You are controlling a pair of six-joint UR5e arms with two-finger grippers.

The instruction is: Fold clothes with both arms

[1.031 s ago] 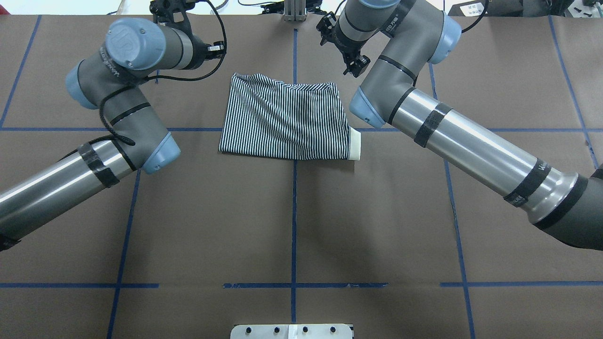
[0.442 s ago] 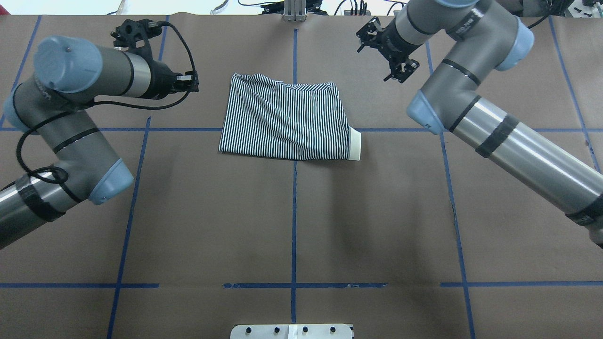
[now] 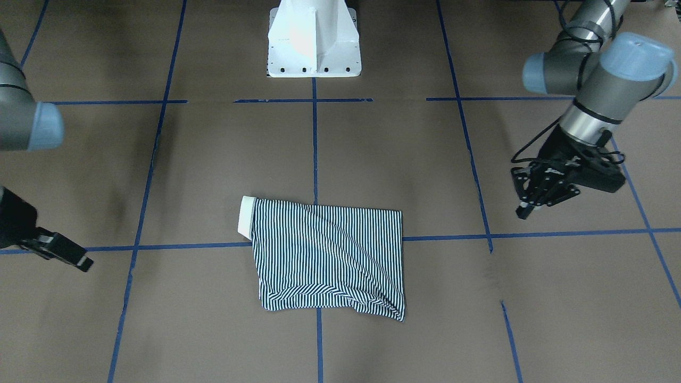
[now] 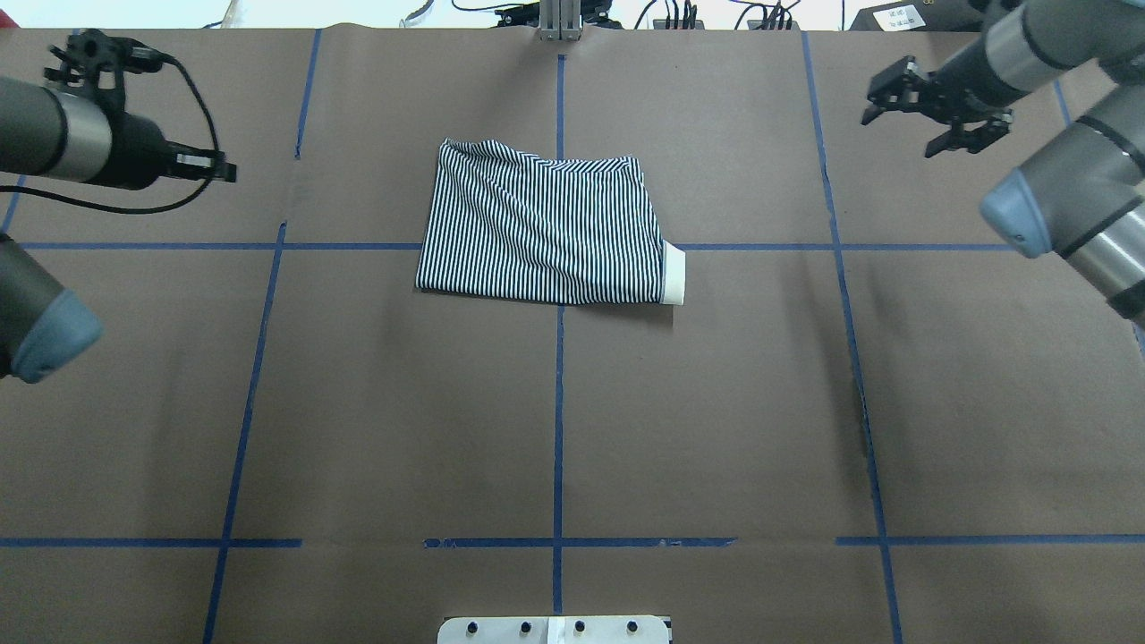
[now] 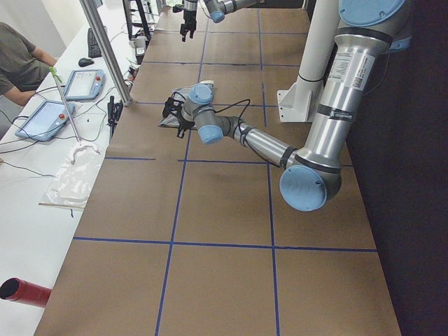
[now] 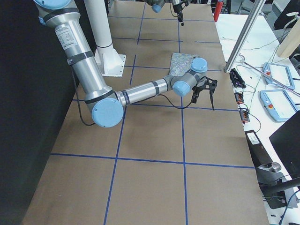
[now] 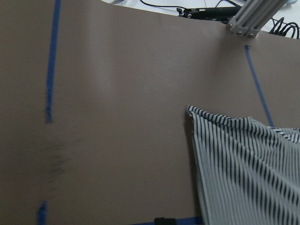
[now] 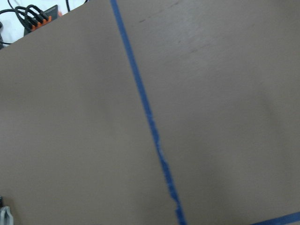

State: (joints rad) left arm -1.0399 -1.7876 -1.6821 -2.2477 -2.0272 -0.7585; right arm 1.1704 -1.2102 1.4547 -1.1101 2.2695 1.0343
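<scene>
Now the folded polo shirt (image 4: pixel 541 228) is lying flat between the arms, long axis crosswise, its cream collar (image 4: pixel 675 275) pointing toward the right gripper (image 4: pixel 902 131), jaws spread; the left gripper (image 4: pixel 224 168) is hovering seemingly equally far off, edge-on, so I cannot tell its state

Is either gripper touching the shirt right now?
No, the left gripper and right gripper both hang off to the sides, well apart from the folded striped polo shirt.
</scene>
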